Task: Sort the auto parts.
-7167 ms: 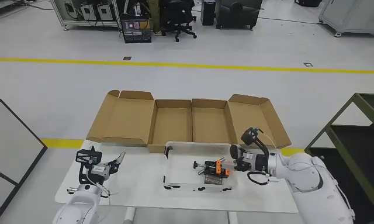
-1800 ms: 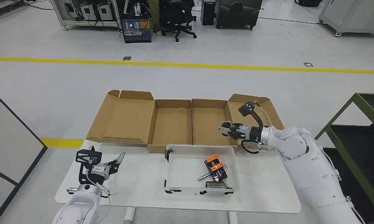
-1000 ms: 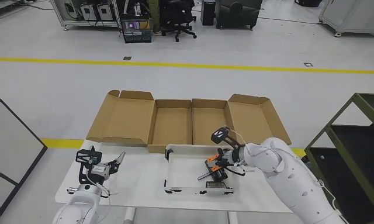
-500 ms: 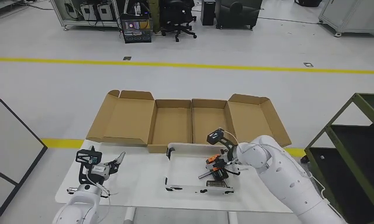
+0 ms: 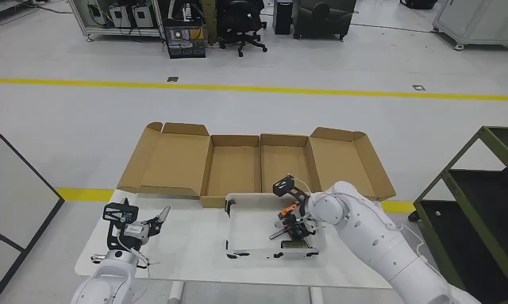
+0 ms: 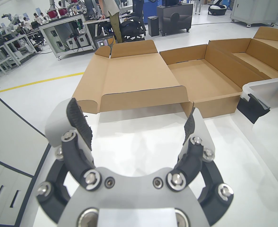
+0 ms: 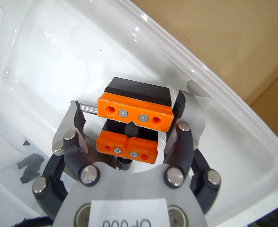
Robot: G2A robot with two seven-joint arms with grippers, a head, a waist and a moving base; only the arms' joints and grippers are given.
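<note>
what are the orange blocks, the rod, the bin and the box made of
Orange blocks: probably matte plastic, maybe printed; rough, chipped edges, screwed on.
Rod: polished metal; bright mirror shine.
Bin: glossy white plastic; sharp highlights, moulded rim.
Box: plain brown cardboard; dull surface, folded flaps.

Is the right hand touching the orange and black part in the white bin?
Cannot tell. The right wrist view shows the right hand straddling the part: a gap at one finger, none plain at the other.
</note>
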